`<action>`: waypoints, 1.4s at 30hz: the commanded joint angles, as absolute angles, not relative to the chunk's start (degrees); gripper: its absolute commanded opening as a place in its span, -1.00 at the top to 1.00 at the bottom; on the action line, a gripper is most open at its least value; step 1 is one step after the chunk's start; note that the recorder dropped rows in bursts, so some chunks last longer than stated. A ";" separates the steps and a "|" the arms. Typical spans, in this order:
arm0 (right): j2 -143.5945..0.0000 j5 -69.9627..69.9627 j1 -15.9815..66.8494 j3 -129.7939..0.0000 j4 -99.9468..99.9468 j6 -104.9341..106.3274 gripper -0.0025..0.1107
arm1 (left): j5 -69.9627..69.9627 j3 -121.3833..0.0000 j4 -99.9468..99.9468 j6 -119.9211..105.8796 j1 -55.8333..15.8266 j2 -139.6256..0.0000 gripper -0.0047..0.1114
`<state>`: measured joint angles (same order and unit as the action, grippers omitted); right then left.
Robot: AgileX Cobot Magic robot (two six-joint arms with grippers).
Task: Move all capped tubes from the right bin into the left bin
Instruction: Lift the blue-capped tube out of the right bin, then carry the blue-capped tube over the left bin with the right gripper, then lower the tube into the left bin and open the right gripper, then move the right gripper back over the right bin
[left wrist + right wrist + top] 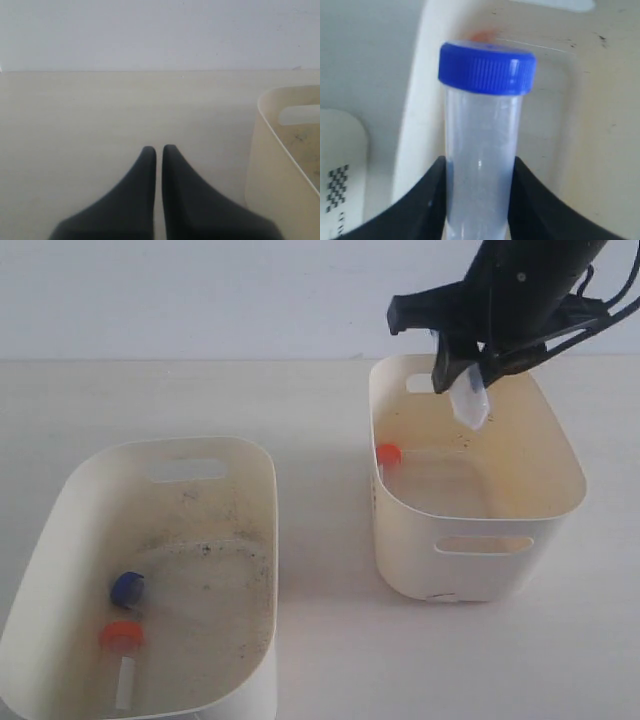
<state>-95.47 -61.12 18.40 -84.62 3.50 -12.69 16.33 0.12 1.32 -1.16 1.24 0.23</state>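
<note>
Blue-capped tube (482, 125) tight between right gripper (479, 170) fingers, over right bin (400, 550); left gripper (159, 149) fingers together.

Exterior view tilted down onto right bin (420, 540), right wrist view close above it, left wrist view low over table (75, 110).

left bin (262, 480) sits front-left on the table (320, 640); right bin (400, 510) is off to the right and further back, well apart; in the left bin's front-left corner lie two tubes, the nearer tube (122, 665) just in front of the second tube (128, 588); a third tube (388, 455) lies against the right bin's left wall; a fourth tube (470, 400) hangs over that bin's back end, in the right gripper (458, 370)
</note>
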 commanded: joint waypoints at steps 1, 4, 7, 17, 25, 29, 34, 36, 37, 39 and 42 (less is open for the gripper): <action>-93.19 -58.63 25.72 -84.67 6.72 -12.07 0.96 | 16.09 0.00 1.51 -0.92 1.44 0.00 0.85; -93.31 -56.49 31.99 -84.67 7.81 -12.07 0.96 | 16.09 0.00 1.51 -0.92 1.44 0.00 0.85; -93.57 -50.46 40.83 -84.67 7.81 -13.07 0.96 | 16.09 0.00 1.51 -0.92 1.44 0.00 0.85; -103.52 -47.51 50.49 -84.67 10.00 -11.93 0.03 | 16.09 0.00 1.51 -0.92 1.44 0.00 0.85; -102.84 -46.72 49.89 -84.67 7.73 -11.34 -0.20 | 15.84 0.00 1.51 -0.92 1.44 0.00 0.85; -98.95 -49.32 47.84 -84.67 -1.98 -12.07 0.54 | 15.94 0.00 1.51 -0.92 1.44 0.00 0.85; -93.95 -51.93 41.91 -84.67 -14.48 -15.96 0.93 | 15.94 0.00 1.51 -0.92 1.44 0.00 0.85; -93.00 -52.21 37.74 -84.67 -15.73 -17.59 0.93 | 15.94 0.00 1.51 -0.92 1.44 0.00 0.85; -92.72 -52.21 35.88 -84.67 -15.54 -17.59 0.93 | 15.94 0.00 1.51 -0.92 1.44 0.00 0.85; -92.72 -52.34 31.25 -84.67 -13.90 -17.72 0.93 | 15.94 0.00 1.51 -0.92 1.44 0.00 0.85; -93.88 -52.46 25.94 -84.67 -11.15 -17.59 0.93 | 15.94 0.00 1.51 -0.92 1.44 0.00 0.85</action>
<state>-93.47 -51.90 29.79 -84.62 -13.09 -17.25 16.33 0.12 1.32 -1.16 1.24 0.23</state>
